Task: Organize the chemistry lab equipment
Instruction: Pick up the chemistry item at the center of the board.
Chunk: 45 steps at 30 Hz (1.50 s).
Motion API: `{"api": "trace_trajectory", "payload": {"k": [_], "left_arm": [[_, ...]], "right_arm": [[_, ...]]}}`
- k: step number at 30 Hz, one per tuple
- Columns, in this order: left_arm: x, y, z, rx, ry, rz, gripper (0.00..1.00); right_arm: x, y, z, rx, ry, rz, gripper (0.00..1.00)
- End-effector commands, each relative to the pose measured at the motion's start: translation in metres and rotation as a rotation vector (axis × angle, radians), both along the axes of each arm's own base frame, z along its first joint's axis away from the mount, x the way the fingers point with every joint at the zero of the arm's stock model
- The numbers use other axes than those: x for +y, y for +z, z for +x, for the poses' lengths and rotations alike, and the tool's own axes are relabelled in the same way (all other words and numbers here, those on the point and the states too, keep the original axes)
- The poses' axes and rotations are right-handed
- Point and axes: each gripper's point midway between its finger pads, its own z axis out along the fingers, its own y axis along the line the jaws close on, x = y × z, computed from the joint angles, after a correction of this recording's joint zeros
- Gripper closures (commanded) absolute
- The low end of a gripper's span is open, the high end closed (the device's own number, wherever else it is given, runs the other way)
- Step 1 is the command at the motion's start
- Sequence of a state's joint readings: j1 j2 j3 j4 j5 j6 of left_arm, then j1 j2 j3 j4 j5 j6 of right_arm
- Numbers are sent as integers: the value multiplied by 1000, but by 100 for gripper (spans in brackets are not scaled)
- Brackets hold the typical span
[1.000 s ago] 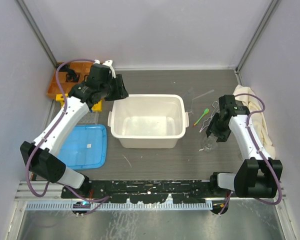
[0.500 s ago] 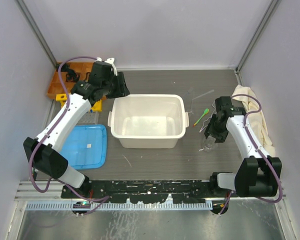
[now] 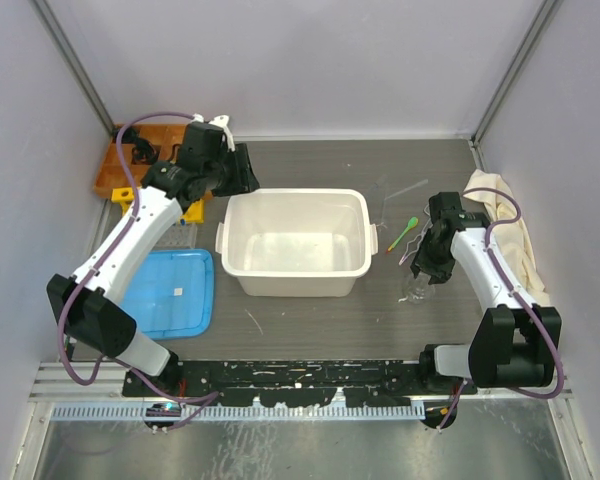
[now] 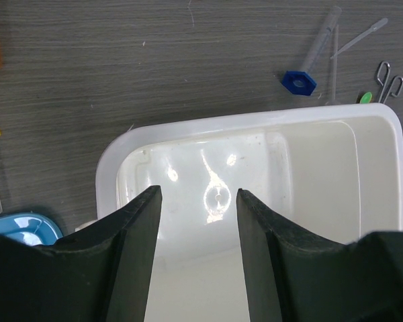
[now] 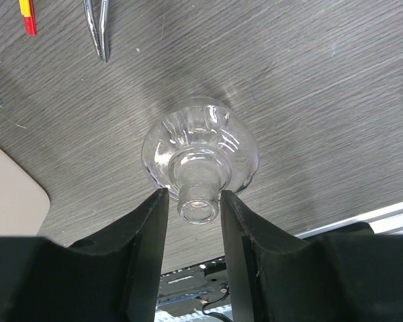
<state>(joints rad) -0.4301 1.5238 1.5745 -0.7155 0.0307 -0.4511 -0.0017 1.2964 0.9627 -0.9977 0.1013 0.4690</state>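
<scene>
A small clear glass flask (image 5: 200,144) stands upright on the dark table, right of the white bin (image 3: 295,195). My right gripper (image 5: 193,196) is lowered over the flask (image 3: 416,290); its fingers flank the neck, with a thin gap showing on the left side. My left gripper (image 4: 198,194) hovers open above the bin's far-left corner with nothing between its fingers. Beyond the bin lie a glass tube with a blue cap (image 4: 298,82), a thin pipette (image 4: 359,37), metal forceps (image 4: 388,77) and a green spoon (image 3: 404,232). The yellow rack (image 3: 192,210) sits under my left arm.
An orange tray (image 3: 115,165) of black parts sits at the back left. A blue lid (image 3: 170,290) lies left of the bin. The cream cloth (image 3: 510,230) is bunched along the right wall. The forceps tips (image 5: 97,27) lie close behind the flask.
The right gripper's jaws have narrowed around the flask's neck. The left arm shifted slightly early on and has held still since.
</scene>
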Motion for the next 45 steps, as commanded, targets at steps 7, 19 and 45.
{"api": "trace_trajectory", "payload": {"k": [7,19,45], "left_arm": [[-2,15,8,-53,-12,-1,49],[-1,17,10,-59,-10,7,49],[20,6,33,4,90,-7,50]], "right_arm": [[-3,3,9,-32,-2,-21,59],[-3,-2,8,-18,1,-20,71],[13,185,118,-394,119,-32,99]]}}
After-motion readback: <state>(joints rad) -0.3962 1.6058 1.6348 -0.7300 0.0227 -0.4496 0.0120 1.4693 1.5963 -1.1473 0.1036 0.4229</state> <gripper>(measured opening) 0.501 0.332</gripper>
